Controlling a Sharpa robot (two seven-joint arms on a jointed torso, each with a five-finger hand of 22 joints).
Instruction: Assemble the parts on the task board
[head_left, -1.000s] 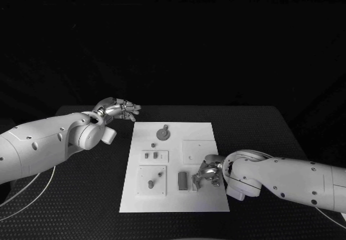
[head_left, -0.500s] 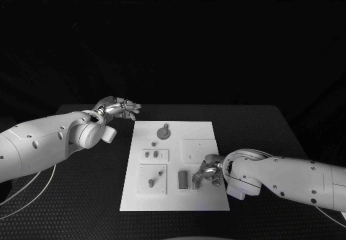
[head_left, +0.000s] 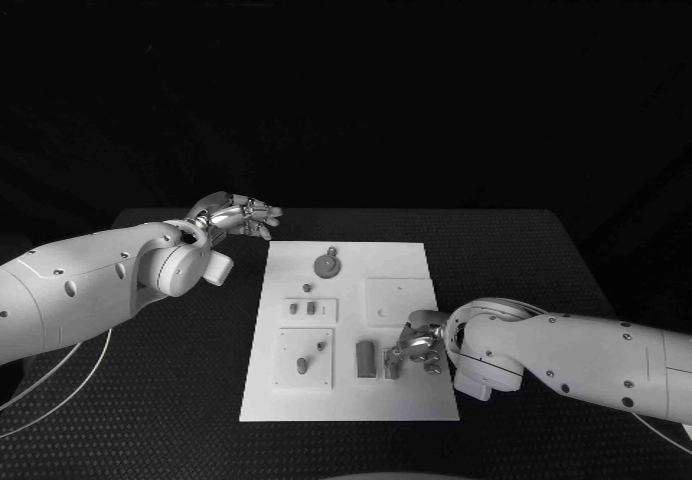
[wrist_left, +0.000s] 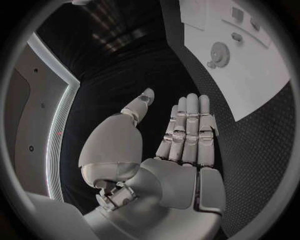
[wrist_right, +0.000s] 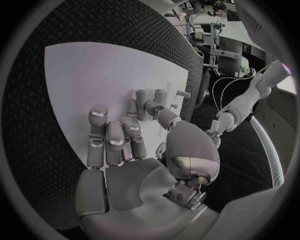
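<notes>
A flat white rectangular board (head_left: 351, 335) lies in the middle of a black, finely textured worktop (head_left: 534, 260), its long axis running away from the robot. On the board's far end lies a round grey gear (head_left: 327, 265) with a small tab on its far side. Nearer the robot, on the board's left half, sit a narrow oblong plate and a square plate. The farther plate (head_left: 309, 312) holds two short grey pegs side by side, with a small grey stud (head_left: 306, 289) just beyond it. The nearer plate (head_left: 304, 360) holds a grey pin (head_left: 302, 367) and a smaller piece beside it. On the right half is a flat oblong plate with two small holes. Just right of the square plate a dark oblong block (head_left: 366, 359) lies lengthwise along the board.

The right hand (head_left: 414, 350) rests over the board's near right part, just beside the block, its silver fingers (wrist_right: 107, 140) curled downward towards the white surface. In the right wrist view small grey cylindrical parts (wrist_right: 150, 102) stand just past the fingertips; whether the hand is grasping one cannot be told.

The left hand (head_left: 235, 217) hovers off the board, beyond its far left corner above the worktop. In the left wrist view its fingers (wrist_left: 189, 131) are straight and pressed side by side, the thumb apart, grasping nothing, with the gear and board well ahead.
</notes>
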